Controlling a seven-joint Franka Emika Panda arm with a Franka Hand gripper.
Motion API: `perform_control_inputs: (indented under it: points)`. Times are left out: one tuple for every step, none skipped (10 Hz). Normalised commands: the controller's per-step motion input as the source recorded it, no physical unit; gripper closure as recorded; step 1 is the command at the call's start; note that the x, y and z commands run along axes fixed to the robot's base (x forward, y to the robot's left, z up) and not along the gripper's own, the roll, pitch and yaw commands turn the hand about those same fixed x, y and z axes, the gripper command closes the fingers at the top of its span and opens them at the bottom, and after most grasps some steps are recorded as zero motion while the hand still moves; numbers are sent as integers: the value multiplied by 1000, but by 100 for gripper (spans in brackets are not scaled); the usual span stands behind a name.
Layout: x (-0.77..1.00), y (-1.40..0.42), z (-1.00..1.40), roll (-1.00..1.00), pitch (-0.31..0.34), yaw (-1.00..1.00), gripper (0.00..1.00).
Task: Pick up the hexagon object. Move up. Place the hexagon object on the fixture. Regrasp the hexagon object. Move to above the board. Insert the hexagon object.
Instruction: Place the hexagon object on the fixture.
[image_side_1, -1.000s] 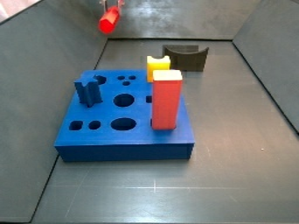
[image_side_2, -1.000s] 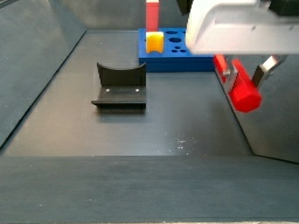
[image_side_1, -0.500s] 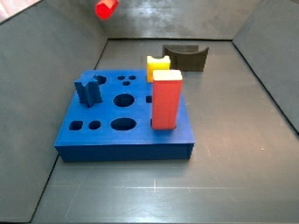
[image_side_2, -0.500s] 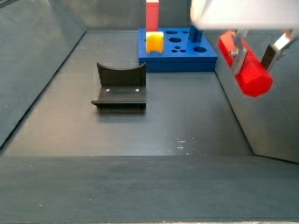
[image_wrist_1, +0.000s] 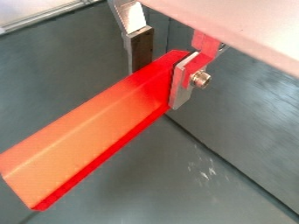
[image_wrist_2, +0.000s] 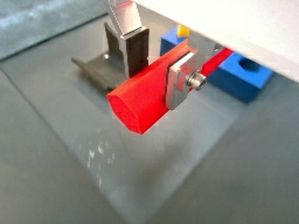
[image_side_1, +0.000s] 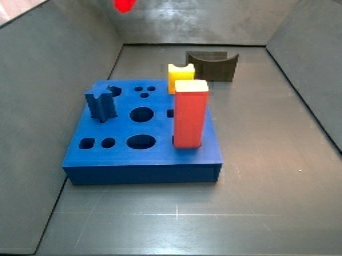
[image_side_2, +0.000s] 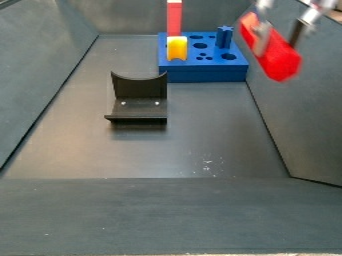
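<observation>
The hand (image_wrist_1: 162, 59) is clamped on the hexagon object (image_wrist_1: 93, 143), its flat silver plates pressed against opposite sides of the red rod near one end. In both wrist views the rod juts out well past the fingers (image_wrist_2: 179, 80), so most of its length hangs free of the grip, with the dark floor (image_wrist_1: 222, 131) far beneath it. In a side view the hand (image_side_2: 274, 22) sits high at the upper edge of the picture, the red piece (image_side_2: 277, 53) carried clear of everything; in the other fixed camera only the rod's red tip (image_side_1: 124, 5) shows at the very top.

Below the hand and off to one side, the fixture (image_side_2: 135, 97) stands on the floor, its curved notch facing up and nothing resting in it. A wrist view also catches it just behind the fingers (image_wrist_2: 98, 63). Farther off lies the board (image_side_1: 140, 133), with a tall red block (image_side_1: 191, 114) standing at its edge, a yellow notched block (image_side_1: 182, 74) beside that, and a blue peg (image_side_1: 102, 104) upright on the opposite side.
</observation>
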Motion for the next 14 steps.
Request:
perform_control_inputs:
  points:
    - [1000, -447, 125, -57, -74, 76, 100]
    - [1000, -418, 112, -72, -35, 50, 100]
    - [1000, -394, 106, -72, -13, 41, 100]
    - [1000, -377, 100, -74, 3, 37, 100]
    - [1000, -344, 90, -84, 31, 29, 100]
    - [1000, -316, 82, -84, 54, 26, 100]
    - [1000, -283, 73, -84, 79, 26, 100]
    - [1000, -264, 67, -87, 93, 27, 100]
    - [1000, -236, 60, -76, 111, 28, 100]
    - [1000, -223, 57, -73, 119, 29, 100]
    - [1000, -199, 52, -70, 130, 32, 100]
    - [1000, -187, 50, -73, 134, 29, 100]
    - [1000, 62, -201, -1000, 114, 59, 100]
    - [1000, 88, -210, -1000, 114, 54, 100]
